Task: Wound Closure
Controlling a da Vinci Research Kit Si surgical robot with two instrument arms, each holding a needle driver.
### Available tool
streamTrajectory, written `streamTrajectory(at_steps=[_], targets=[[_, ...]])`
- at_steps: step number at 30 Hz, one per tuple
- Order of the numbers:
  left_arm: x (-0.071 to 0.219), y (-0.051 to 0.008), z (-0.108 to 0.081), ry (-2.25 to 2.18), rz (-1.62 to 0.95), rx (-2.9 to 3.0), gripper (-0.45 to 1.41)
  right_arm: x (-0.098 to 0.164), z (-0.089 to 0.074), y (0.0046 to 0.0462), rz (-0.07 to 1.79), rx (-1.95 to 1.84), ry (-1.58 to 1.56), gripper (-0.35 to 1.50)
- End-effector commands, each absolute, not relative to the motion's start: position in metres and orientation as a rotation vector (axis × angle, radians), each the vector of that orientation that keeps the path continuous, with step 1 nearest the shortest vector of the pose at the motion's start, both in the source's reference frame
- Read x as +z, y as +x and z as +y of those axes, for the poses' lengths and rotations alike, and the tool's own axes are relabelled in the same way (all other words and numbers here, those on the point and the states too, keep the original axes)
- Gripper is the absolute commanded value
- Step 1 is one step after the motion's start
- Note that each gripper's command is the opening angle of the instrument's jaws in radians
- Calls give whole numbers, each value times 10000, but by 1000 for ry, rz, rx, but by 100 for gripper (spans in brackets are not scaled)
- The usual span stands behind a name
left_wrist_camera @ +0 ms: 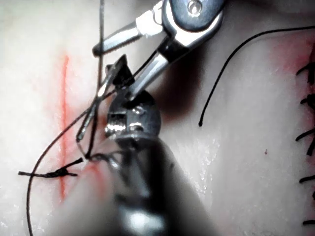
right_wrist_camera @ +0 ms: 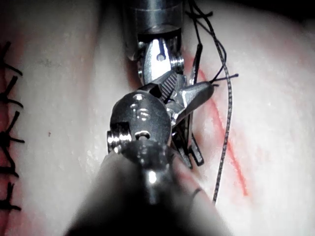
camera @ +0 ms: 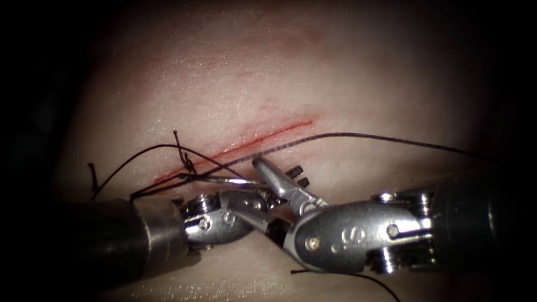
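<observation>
Right tool (left_wrist_camera: 115, 70) jaws gape on nothing, we can't tell whether the left tool (camera: 300, 176) grips the needle (camera: 224, 180) lying by the cut's (camera: 263, 137) left end, entry into the tissue (camera: 335, 72) unclear; we judge it stiff and slick, so grip mid-curve.

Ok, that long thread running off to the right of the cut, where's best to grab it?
Probably the long thread's free span right of the cut, approached from the right: there it runs single, clear of the knot and other strands. The right tool, jaws open and empty, sits beside it.
</observation>
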State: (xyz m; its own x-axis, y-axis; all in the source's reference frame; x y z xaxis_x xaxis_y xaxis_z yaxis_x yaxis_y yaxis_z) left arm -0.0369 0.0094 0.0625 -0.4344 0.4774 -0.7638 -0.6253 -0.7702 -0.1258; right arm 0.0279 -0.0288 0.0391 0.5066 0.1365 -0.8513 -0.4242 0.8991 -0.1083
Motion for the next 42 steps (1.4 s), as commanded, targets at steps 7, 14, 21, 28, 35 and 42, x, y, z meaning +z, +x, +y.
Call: streamTrajectory(at_steps=[7, 14, 21, 28, 35, 42], targets=[[629, -374, 85, -1089, 238, 2216, -45, 397, -296, 284, 928, 337, -349, 56], [628, -372, 84, -1083, 248, 2226, -45, 397, -296, 285, 900, 346, -365, -3], [626, -373, 83, -1078, 258, 2236, -45, 395, -304, 285, 863, 326, -394, -35], [625, -370, 84, -1086, 285, 2220, 36, 392, -307, 277, 853, 333, -405, -35], [613, -359, 80, -1100, 301, 2139, 118, 386, -294, 239, 977, 393, -417, -35], [577, -341, 42, -1156, 242, 2122, 119, 383, -267, 192, 1149, 539, -430, -35]])
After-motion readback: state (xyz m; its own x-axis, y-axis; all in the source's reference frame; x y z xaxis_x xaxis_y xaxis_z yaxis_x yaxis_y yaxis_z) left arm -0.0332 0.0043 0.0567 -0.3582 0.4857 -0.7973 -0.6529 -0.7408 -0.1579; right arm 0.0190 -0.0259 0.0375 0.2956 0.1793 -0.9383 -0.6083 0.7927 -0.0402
